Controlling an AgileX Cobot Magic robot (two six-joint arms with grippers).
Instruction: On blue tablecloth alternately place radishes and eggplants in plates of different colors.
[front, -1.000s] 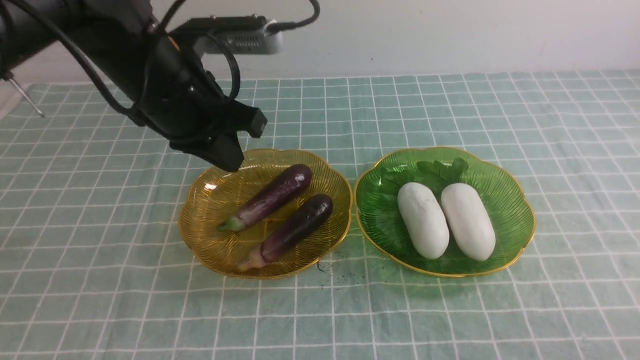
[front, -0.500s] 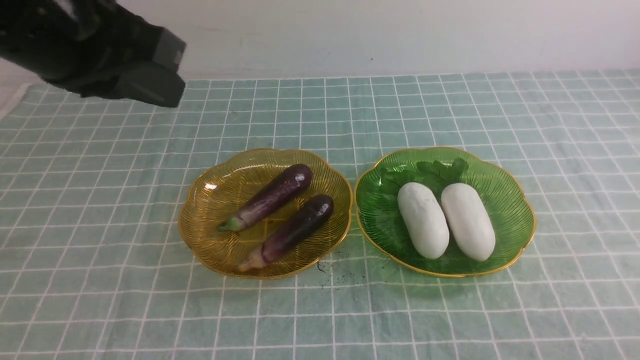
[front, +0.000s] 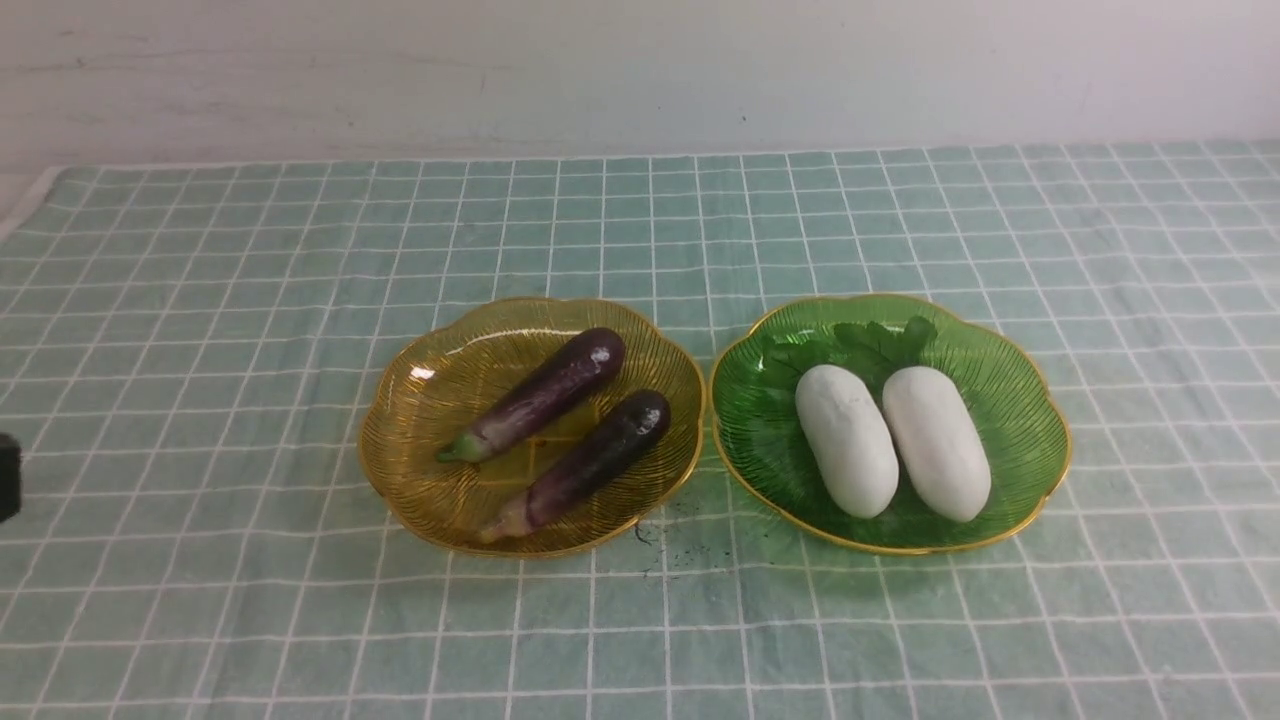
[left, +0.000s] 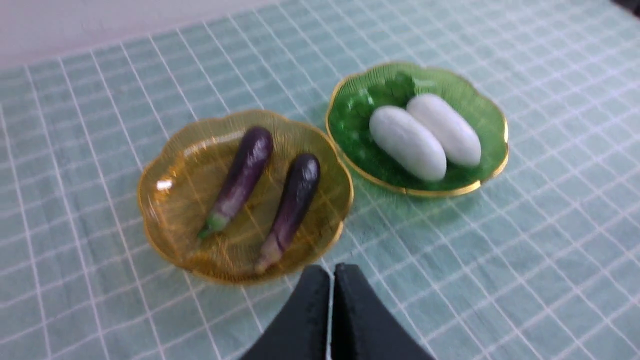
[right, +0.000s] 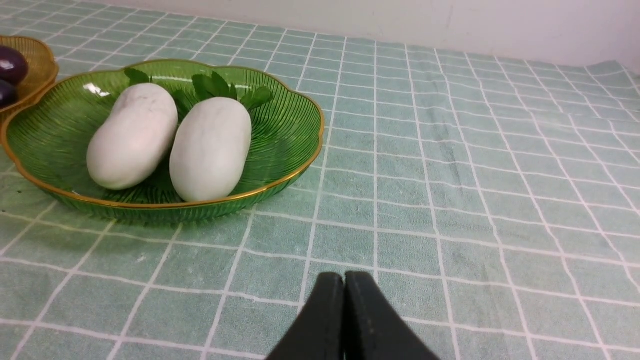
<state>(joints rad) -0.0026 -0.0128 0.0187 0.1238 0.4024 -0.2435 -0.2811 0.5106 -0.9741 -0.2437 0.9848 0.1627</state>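
Now two purple eggplants are lying side by side in the yellow plate, and two white radishes are lying side by side in the green plate, their leaves pointing to the wall. Both plates are sitting on the blue tablecloth, the green one just to the right of the yellow one. The left gripper is pressed together and holding nothing. The right gripper is pressed together and empty too, hanging over the cloth near the green plate
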